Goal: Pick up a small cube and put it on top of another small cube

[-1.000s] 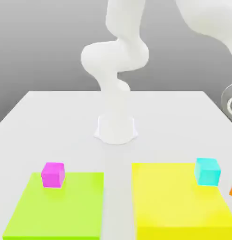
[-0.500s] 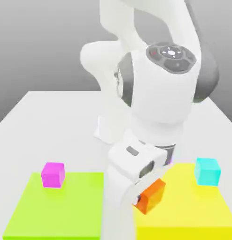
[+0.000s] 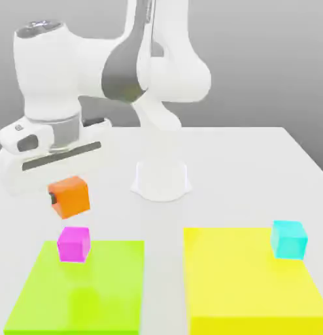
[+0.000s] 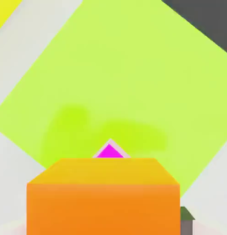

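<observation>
Holding the orange cube clamped in the gripper, up in the air just above the magenta cube and a shade toward eleven o'clock of it in the exterior view. Risking, probably, an off-centre release: orange cube looks slightly tilted, so could catch an edge, tip, and slide off or nudge the magenta cube across the corner of the lime-green mat. Resting on a white table, with a yellow mat at three o'clock carrying a cyan cube; plain grey backdrop behind.
</observation>
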Controlling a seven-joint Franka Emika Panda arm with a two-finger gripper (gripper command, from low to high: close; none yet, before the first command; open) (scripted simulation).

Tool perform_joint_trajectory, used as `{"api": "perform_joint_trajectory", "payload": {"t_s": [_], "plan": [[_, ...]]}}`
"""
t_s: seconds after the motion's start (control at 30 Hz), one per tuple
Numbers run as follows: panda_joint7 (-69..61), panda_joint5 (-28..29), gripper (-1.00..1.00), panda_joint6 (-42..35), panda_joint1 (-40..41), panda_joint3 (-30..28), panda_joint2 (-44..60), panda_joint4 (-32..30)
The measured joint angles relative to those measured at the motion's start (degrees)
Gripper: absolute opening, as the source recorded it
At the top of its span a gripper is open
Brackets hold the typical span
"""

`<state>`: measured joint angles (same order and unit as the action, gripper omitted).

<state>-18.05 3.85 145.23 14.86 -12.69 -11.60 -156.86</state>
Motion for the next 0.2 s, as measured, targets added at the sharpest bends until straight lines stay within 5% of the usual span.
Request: {"api": "perform_joint_trajectory", "payload": {"t_s": [0.07,0.1,0.2], "plan": [[-0.81,-0.90,-1.00,4.40,-0.26,-0.33,3.57,-0.81],[-1.12,-1.27,1.00,6.54,-0.33,-0.43,5.35,-1.15],[-1.12,-1.27,1.00,6.53,-0.33,-0.43,5.35,-1.15]]}}
